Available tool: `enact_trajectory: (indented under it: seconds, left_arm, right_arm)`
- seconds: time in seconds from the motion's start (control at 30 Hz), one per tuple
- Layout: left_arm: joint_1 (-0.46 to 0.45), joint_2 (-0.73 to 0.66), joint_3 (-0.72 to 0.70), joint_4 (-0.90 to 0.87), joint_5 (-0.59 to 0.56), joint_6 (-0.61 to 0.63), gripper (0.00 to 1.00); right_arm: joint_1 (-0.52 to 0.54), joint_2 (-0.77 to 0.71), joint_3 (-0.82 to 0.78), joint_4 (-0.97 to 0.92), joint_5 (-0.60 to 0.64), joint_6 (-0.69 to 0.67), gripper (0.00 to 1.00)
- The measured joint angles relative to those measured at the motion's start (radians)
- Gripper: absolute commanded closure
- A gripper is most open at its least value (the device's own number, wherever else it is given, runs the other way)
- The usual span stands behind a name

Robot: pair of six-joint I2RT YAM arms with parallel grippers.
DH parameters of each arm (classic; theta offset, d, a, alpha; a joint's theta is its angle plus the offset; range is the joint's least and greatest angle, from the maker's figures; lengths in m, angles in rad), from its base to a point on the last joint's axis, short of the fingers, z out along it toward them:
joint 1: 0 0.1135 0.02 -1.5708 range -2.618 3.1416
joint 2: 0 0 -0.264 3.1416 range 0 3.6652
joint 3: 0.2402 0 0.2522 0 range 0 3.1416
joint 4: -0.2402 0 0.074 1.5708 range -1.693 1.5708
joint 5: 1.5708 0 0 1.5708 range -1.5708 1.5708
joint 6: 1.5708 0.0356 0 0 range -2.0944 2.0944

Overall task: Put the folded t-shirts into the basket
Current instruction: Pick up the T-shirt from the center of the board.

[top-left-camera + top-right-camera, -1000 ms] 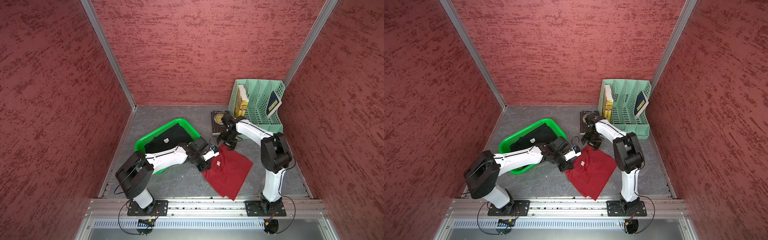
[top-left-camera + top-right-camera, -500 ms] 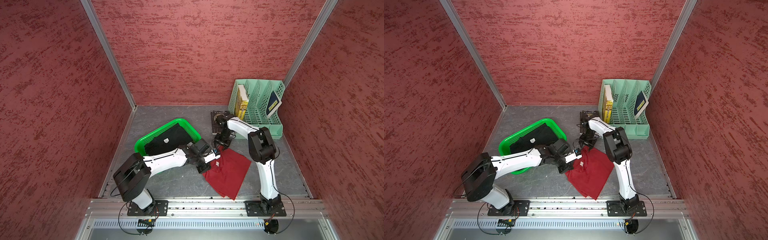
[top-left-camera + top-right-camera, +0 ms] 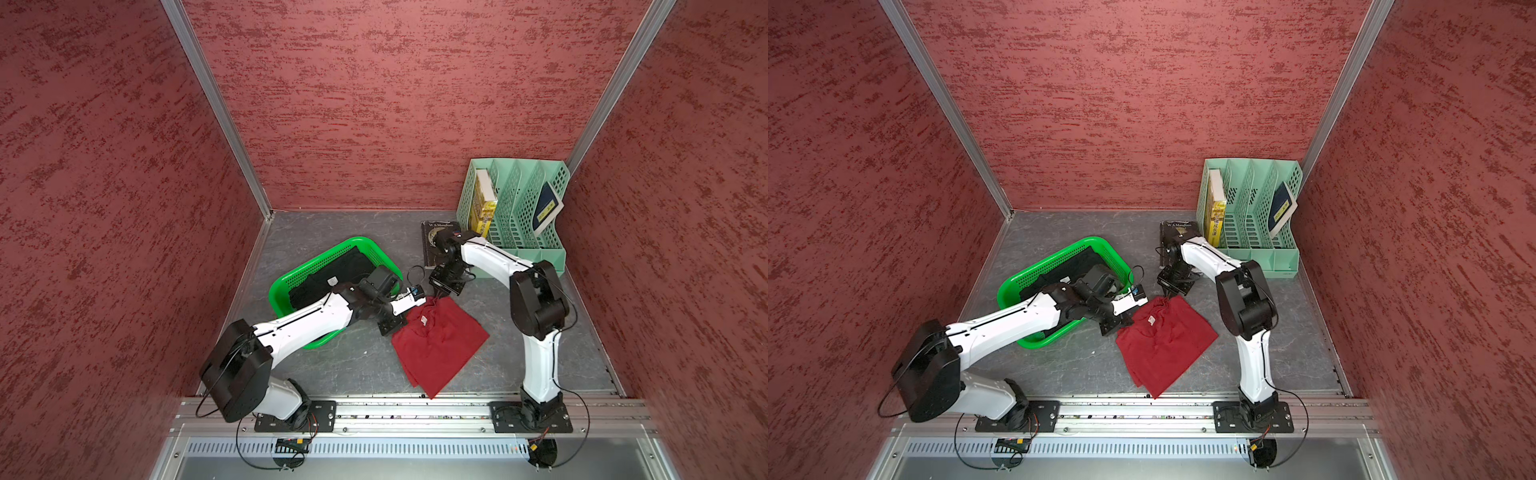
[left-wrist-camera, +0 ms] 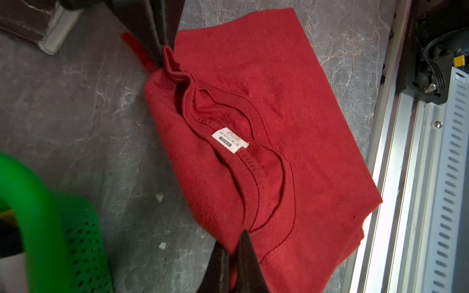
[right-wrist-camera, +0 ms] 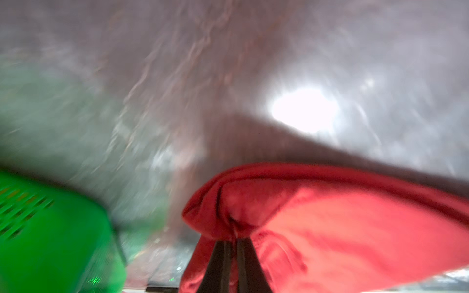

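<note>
Pinching: left fingers [image 4: 241,241] and right fingers [image 4: 160,55] clamp red shirt [image 3: 440,345] along one edge
Basket [image 3: 311,266]: beside that edge, toward left edge of tabletop [image 3: 332,365]

A mint-green slotted file organizer [image 3: 548,255] is set in the far corner of the grey marbled table [image 3: 353,365], a yellow book [image 3: 484,208] and a dark blue book [image 3: 547,205] are stood in its end slots (well apart), and a dark book [image 3: 430,249] is laid flat just beside it.
</note>
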Motion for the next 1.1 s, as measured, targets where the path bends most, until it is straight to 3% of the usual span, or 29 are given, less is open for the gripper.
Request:
enact_trajectory:
  seconds: [0.3, 0.57, 0.93, 1.1]
  left_arm:
    - [0.027, -0.077, 0.005, -0.145, 0.001, 0.159, 1.0]
    - [0.036, -0.076, 0.005, -0.173, 0.001, 0.195, 1.0]
    - [0.082, -0.076, -0.006, -0.161, 0.008, 0.199, 1.0]
    - [0.01, -0.058, -0.031, -0.135, 0.005, 0.199, 1.0]
  right_arm:
    - [0.056, -0.262, -0.134, 0.105, 0.005, 0.142, 0.93]
    - [0.068, -0.254, -0.137, 0.129, 0.013, 0.166, 0.93]
    - [0.068, -0.124, -0.074, 0.117, 0.041, 0.164, 0.95]
    - [0.066, -0.186, -0.122, 0.08, 0.139, 0.162, 0.96]
